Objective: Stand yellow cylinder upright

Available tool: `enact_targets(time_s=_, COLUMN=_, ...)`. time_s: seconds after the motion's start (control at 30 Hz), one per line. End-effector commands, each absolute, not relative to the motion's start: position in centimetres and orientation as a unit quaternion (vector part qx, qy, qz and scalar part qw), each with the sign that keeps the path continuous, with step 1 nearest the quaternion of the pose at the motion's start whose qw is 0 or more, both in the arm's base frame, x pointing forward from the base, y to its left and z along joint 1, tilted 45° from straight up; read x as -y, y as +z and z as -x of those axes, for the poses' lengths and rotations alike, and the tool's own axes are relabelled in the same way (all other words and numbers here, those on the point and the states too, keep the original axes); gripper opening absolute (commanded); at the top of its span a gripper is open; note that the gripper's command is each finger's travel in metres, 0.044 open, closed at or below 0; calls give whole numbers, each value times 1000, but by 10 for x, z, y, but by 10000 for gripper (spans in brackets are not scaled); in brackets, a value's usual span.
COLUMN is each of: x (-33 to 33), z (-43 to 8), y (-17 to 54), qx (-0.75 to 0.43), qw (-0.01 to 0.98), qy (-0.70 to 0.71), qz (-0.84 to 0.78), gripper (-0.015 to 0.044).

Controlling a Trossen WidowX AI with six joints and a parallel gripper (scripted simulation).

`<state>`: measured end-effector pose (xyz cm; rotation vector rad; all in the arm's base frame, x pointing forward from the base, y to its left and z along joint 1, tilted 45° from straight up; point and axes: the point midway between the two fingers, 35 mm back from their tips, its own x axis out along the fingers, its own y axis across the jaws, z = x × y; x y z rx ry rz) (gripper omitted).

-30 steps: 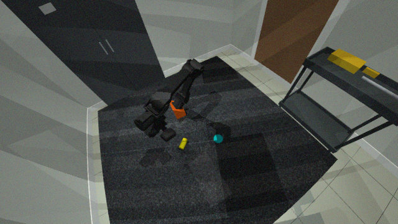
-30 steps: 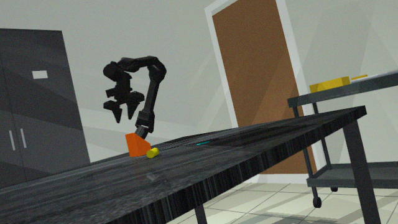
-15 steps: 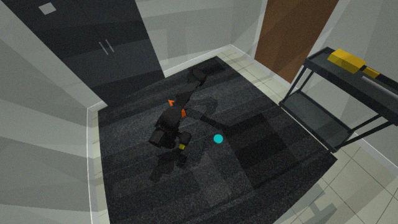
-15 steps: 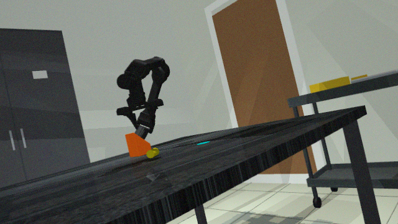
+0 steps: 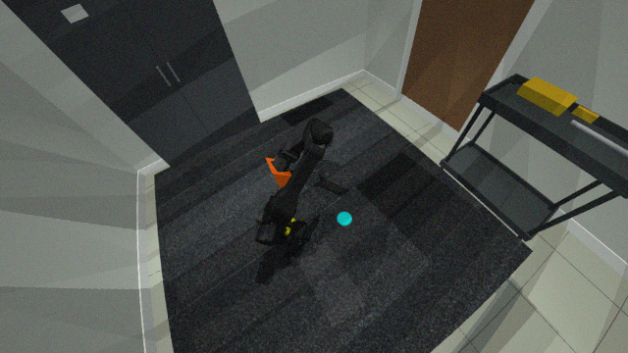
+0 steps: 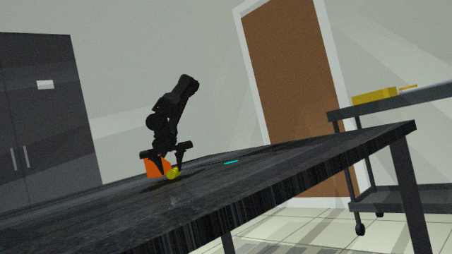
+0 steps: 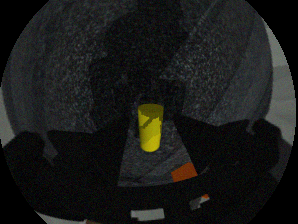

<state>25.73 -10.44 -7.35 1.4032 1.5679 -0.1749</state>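
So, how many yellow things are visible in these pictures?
3. The yellow cylinder lies on the table between the open fingers. A big yellow block and a smaller one sit on the cart's top shelf.
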Motion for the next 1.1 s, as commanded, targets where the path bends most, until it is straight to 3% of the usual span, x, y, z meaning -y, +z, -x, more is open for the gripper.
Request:
enact_targets(time_s=0.0, x=101, z=-258, y=-77, qx=-642, qw=493, qy=-73, qz=-583, gripper=231)
enact_targets(time_s=0.17, x=101, z=-258, y=-77, qx=-642, qw=493, qy=-73, qz=-583, gripper=105)
enact_targets(time_s=1.07, x=148, z=-251, y=-33, qx=-642, qw=494, qy=-76, qz=-582, gripper=105)
